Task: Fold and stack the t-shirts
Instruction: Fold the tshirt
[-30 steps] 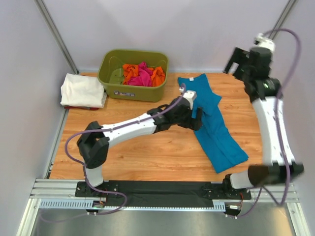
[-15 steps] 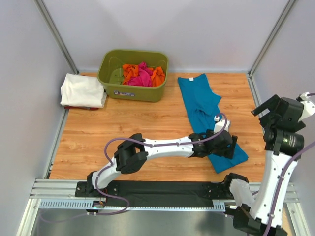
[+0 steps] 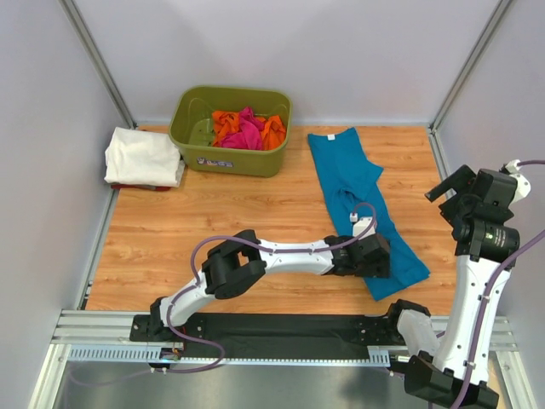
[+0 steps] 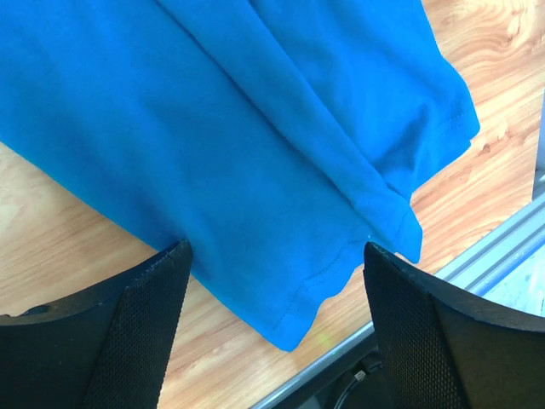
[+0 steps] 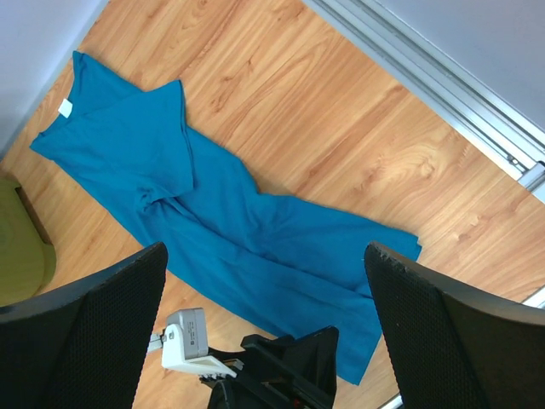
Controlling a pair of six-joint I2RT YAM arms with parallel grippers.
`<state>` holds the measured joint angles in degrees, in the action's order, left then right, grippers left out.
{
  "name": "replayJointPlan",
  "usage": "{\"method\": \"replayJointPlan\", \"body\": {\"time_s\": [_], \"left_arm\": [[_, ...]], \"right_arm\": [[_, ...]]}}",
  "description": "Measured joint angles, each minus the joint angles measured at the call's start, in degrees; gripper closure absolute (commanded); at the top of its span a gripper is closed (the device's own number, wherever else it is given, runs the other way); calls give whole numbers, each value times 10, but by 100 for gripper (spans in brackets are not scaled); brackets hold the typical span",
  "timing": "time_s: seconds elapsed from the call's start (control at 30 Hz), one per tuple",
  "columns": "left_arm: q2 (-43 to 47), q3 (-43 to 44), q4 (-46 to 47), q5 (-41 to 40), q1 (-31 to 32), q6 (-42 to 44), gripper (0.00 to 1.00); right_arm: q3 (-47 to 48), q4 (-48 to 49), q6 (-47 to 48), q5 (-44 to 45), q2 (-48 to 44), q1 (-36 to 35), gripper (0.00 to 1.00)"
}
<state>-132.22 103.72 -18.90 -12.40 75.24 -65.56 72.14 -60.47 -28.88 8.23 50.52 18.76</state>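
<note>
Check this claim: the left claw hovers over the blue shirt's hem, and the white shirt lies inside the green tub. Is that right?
No. The white shirt lies beside the tub, not inside it, as the top view shows. The left claw does hover over the hem of the blue shirt.

The left pincer is hanging low, fingers spread wide; to its right and higher, the right pincer is hovering on an upright arm, equally wide.

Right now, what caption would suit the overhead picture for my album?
Left gripper poised open over the near hem of a teal-blue t-shirt; right gripper up at the side, also open.
</note>
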Motion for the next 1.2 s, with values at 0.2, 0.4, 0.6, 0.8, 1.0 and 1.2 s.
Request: {"method": "replayJointPlan", "body": {"time_s": [0.2, 0.4, 0.6, 0.8, 1.0, 1.2], "left_arm": [[4, -7, -8, -7, 1, -20, 12], [43, -61, -31, -25, -2, -27, 16], [73, -84, -43, -38, -5, 10, 16], [85, -64, -26, -32, -2, 52, 16], [48, 3, -9, 3, 0, 63, 17], [32, -28, -13, 26, 0, 56, 18]], "right_arm": [[-1, 10, 0, -7, 1, -4, 0], [-5, 13, 0, -2, 1, -4, 0], [-10, 14, 1, -3, 1, -4, 0], [-10, 14, 2, -4, 7, -4, 0], [-10, 14, 2, -4, 9, -4, 0], [-10, 15, 2, -4, 9, -6, 0]]}}
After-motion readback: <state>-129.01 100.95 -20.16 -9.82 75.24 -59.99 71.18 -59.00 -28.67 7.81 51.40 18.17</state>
